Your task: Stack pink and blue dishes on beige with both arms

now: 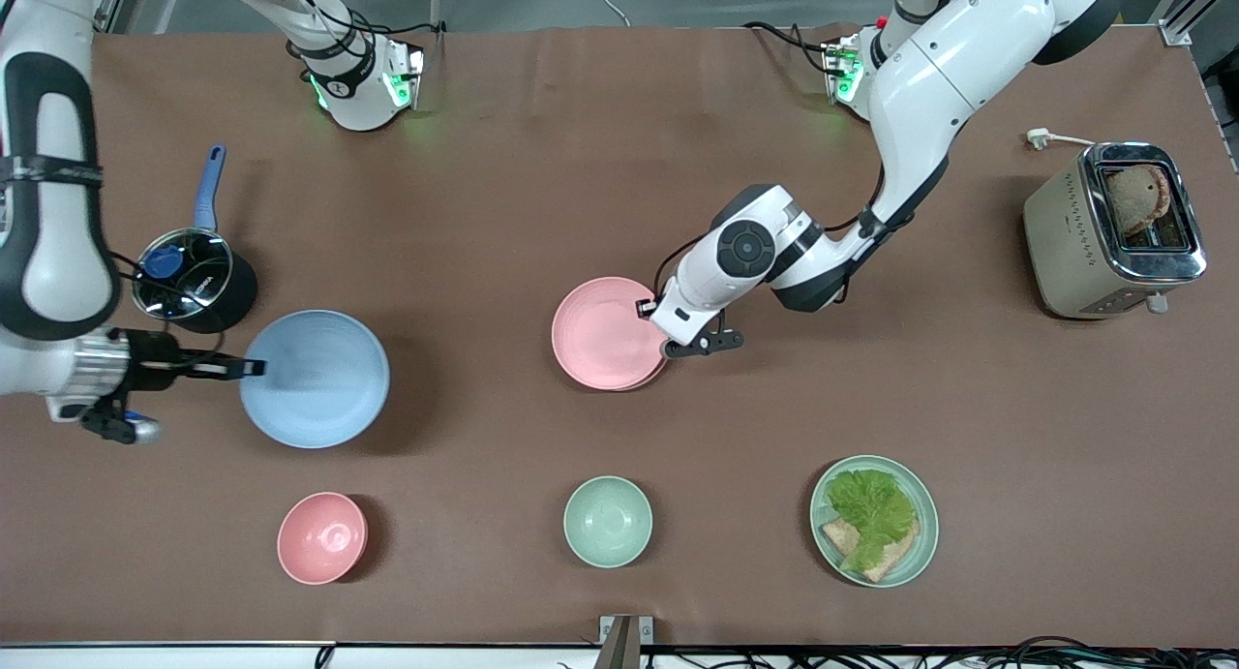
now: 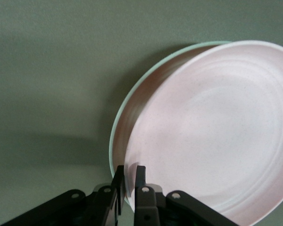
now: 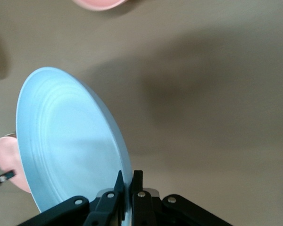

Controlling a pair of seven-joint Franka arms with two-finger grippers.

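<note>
The pale pink plate point(image 1: 602, 332) point(image 2: 212, 132) sits tilted over the beige plate point(image 2: 124, 120), which shows only as a thin rim beneath it at the table's middle. My left gripper point(image 1: 656, 328) point(image 2: 129, 176) is shut on the pink plate's rim, on the side toward the left arm's end. The light blue plate point(image 1: 315, 379) point(image 3: 70, 141) hangs above the table near the right arm's end and casts a shadow. My right gripper point(image 1: 254, 367) point(image 3: 127, 181) is shut on its rim.
A black pot with a glass lid and blue handle point(image 1: 194, 277) stands beside the right gripper. Along the front edge are a pink bowl point(image 1: 322, 537), a mint bowl point(image 1: 608, 521) and a mint plate with lettuce and bread point(image 1: 874, 521). A toaster point(image 1: 1113, 228) stands at the left arm's end.
</note>
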